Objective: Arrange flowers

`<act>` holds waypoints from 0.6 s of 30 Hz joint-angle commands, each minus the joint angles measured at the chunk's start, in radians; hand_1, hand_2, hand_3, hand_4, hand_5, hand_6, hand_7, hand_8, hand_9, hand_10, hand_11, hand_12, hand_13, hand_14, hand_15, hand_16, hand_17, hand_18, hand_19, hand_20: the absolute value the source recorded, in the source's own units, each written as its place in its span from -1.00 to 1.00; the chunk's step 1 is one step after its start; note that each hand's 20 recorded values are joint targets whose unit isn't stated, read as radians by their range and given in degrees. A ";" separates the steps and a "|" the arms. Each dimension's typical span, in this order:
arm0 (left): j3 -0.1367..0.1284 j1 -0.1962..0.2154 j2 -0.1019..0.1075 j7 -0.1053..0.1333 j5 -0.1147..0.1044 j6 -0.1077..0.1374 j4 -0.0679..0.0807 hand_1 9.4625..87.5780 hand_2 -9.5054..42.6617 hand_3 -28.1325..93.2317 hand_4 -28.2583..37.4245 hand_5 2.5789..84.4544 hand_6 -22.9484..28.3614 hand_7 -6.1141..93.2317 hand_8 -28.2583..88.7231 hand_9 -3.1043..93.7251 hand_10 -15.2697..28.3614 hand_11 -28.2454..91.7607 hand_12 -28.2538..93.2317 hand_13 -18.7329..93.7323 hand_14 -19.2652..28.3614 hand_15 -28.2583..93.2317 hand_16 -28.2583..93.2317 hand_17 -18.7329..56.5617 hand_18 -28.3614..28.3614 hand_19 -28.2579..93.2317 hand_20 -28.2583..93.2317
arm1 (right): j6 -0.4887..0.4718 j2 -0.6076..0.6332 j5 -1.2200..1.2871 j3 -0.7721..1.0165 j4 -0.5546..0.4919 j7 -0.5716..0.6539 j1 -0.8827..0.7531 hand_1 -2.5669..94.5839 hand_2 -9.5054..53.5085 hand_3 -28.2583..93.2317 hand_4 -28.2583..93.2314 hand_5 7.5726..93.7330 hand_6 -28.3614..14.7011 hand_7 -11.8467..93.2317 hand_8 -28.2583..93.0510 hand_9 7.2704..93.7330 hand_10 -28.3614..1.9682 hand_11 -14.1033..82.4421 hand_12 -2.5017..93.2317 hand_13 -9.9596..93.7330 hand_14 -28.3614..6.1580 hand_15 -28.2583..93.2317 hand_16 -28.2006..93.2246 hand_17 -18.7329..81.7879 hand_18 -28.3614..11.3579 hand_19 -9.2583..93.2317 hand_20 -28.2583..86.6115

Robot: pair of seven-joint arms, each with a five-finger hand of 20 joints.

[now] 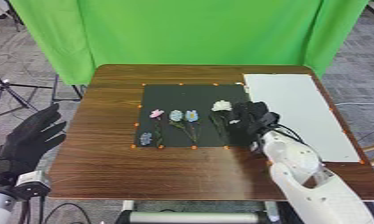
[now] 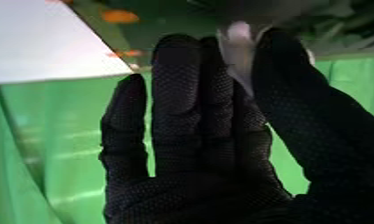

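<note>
In the head view, you see your right hand [image 1: 253,111] over the right side of the dark mat [image 1: 168,95]. The right wrist view shows its thumb and fingers pinching a pale flower [image 2: 240,56] between them. Your left hand [image 1: 23,141] lies beyond the left edge of the table [image 1: 99,172], fingers extended and apart. On the mat, from left to right, you find the small blue sprig [image 1: 146,138] at the near side, the pink flower [image 1: 157,114], two light-blue flowers [image 1: 191,116] side by side, and the white flower [image 1: 222,105], just left of your right hand.
</note>
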 commanded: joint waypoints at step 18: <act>-0.002 0.002 -0.009 0.007 0.000 0.004 0.003 -0.71 -0.61 0.62 -1.00 -0.55 -0.08 -0.44 -0.70 -0.56 0.12 -0.32 -0.23 -0.40 0.30 -0.26 -0.43 -0.79 0.65 0.08 -0.38 | -0.288 -0.032 0.586 0.346 -0.152 -0.198 -0.102 -0.58 -0.95 0.86 -0.98 -0.46 0.07 -0.21 -0.75 -0.39 -0.06 -0.27 -0.39 -0.12 0.07 0.16 -0.23 -0.45 -0.56 0.37 0.28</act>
